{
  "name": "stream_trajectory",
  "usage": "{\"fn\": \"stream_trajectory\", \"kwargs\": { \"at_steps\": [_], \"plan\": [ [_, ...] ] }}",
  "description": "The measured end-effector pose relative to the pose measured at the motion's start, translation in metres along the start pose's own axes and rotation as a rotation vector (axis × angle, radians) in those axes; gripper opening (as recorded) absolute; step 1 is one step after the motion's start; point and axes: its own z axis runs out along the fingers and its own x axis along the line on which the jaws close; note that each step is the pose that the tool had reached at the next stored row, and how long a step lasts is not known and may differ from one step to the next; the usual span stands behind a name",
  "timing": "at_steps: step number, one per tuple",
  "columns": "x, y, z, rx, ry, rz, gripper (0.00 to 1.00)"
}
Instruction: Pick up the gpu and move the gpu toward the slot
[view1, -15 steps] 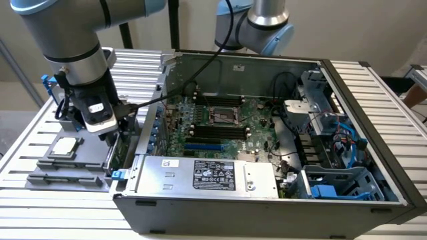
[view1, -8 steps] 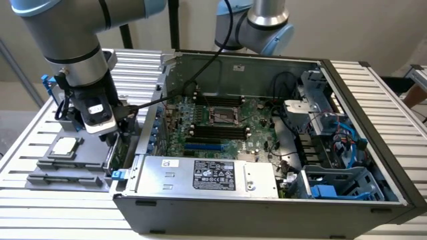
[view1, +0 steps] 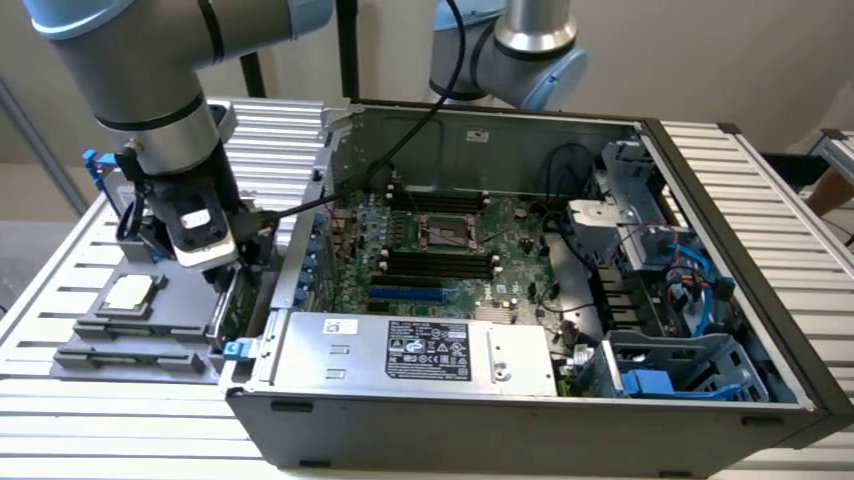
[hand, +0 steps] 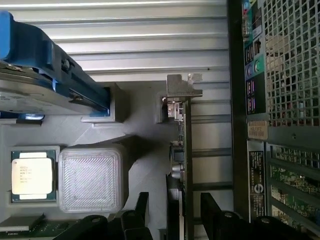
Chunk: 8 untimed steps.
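The gpu (hand: 179, 150) stands on edge in a grey holder (hand: 140, 115), a thin green card with its metal bracket (hand: 183, 88) at one end. My gripper (hand: 174, 196) is open and straddles the card, one black finger (hand: 142, 212) on each side with a small gap to the board. In the exterior view the gripper (view1: 224, 272) hangs low over the holder tray (view1: 94, 345), just outside the computer case's wall at the exterior view's left, with the card's edge (view1: 227, 305) below it. The blue slot (view1: 407, 295) lies on the motherboard inside the case.
On the tray sit a CPU chip (hand: 31, 175), a clear square cover (hand: 90, 177) and a silver hard drive with blue rails (hand: 35, 75). The open case (view1: 747, 330) holds a power supply (view1: 414, 350). A second arm (view1: 527, 45) stands behind.
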Motion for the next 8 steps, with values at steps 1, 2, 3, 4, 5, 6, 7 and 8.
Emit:
{"fn": "stream_trajectory", "kwargs": {
  "at_steps": [1,2,3,4,5,6,7,8],
  "plan": [
    [0.0000,0.0009,0.0004,-0.0001,-0.0019,0.000,0.54],
    [0.0001,0.0014,0.0008,-0.0002,-0.0033,0.000,0.54],
    [0.0002,0.0014,0.0010,0.0002,-0.0035,0.000,0.54],
    [0.0004,0.0014,0.0010,0.0011,-0.0034,0.000,0.54],
    [0.0008,0.0015,0.0011,0.0012,-0.0034,0.000,0.54],
    [0.0012,0.0014,0.0011,0.0012,-0.0035,0.000,0.54],
    [0.0017,0.0011,0.0011,0.0012,-0.0036,0.000,0.54],
    [0.0021,0.0008,0.0012,0.0012,-0.0035,0.000,0.54]
  ]
}}
